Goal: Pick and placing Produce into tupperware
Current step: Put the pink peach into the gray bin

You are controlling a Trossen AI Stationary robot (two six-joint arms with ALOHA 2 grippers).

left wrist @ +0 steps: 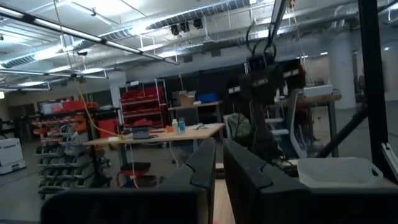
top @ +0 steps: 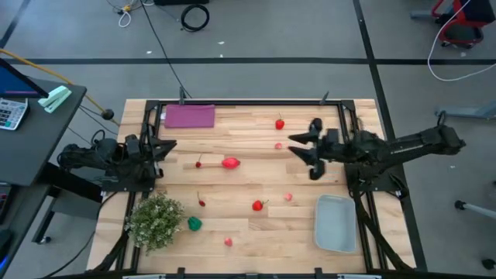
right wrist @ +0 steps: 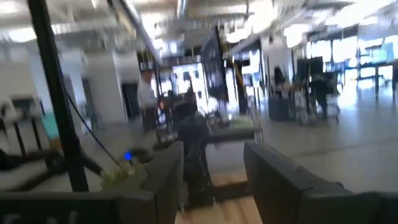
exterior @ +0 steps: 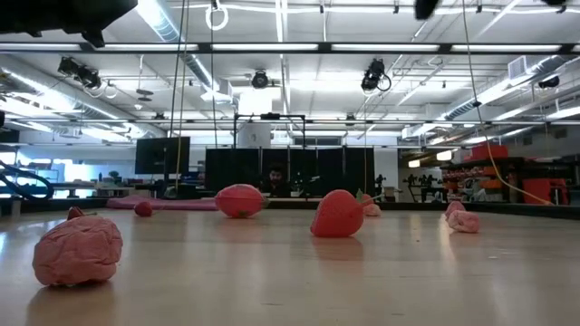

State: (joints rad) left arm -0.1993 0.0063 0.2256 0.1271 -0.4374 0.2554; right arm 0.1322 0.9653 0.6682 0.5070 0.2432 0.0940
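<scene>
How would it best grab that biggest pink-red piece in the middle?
Probably from straight above, jaws closing across the narrow middle of the oval pink-red piece: it lies flat, longer side to side, with bare table around it. The right gripper is open.

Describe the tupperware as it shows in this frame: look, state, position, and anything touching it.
The tupperware is a clear, pale bluish plastic container, rectangular with rounded corners and shallow walls. It lies flat and open on the wooden table near the front right corner, its long side running front to back. It looks empty; no produce is inside or touching it. The right gripper, open, is well away from it, toward the table's middle.
</scene>
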